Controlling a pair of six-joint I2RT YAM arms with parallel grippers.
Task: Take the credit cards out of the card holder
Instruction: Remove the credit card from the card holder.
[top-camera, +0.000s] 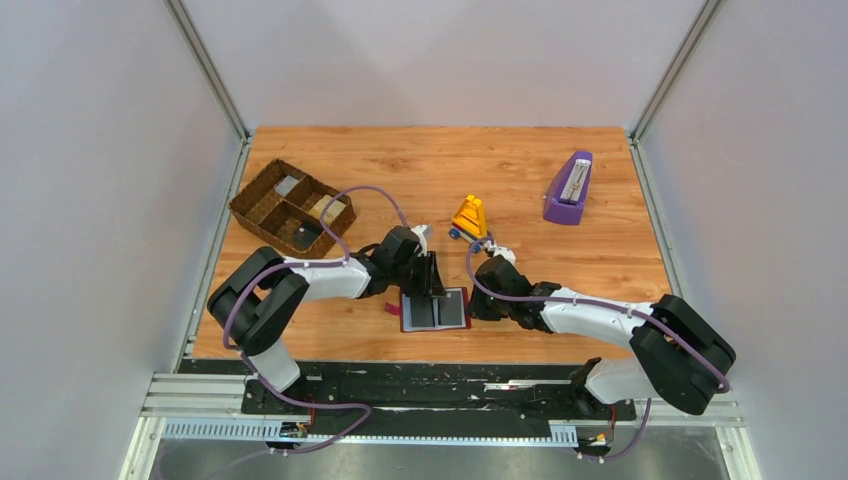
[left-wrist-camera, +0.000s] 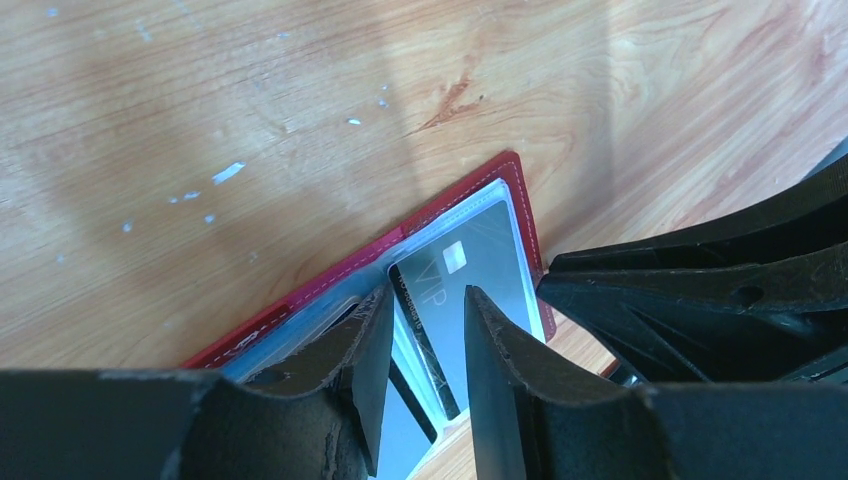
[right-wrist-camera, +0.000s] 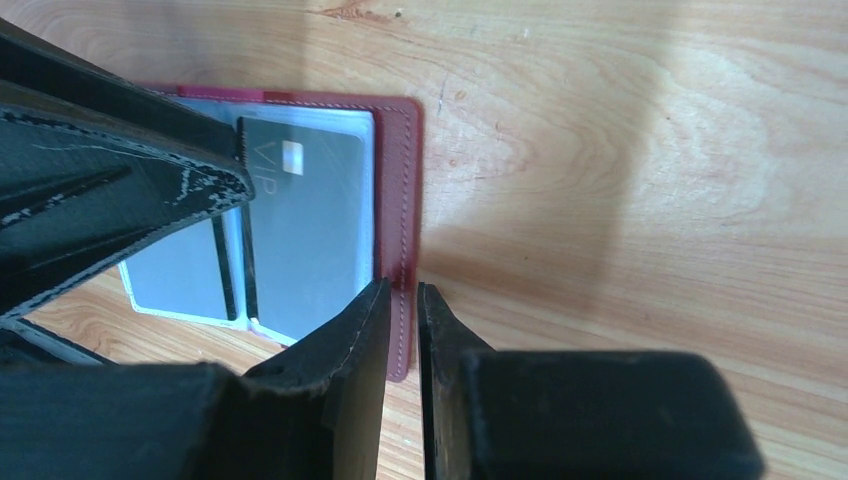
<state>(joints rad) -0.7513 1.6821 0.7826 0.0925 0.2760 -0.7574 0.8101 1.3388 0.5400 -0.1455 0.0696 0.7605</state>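
The card holder (top-camera: 435, 310) lies open flat on the worktop (top-camera: 400, 160), nearer the arms than the wicker basket (top-camera: 292, 208) and off to its right. It's dark red leather with pale stitching and clear sleeves, and a grey VIP card (left-wrist-camera: 470, 265) is showing. Right pincer (right-wrist-camera: 404, 292) is nipped tight on its red edge, while the left pincer (left-wrist-camera: 427, 300) stands parted over the sleeves.

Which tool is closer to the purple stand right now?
Right. The right tool sits at the card holder's right edge, on the purple stand's side. The left tool is over the holder's middle sleeves, farther from the stand.
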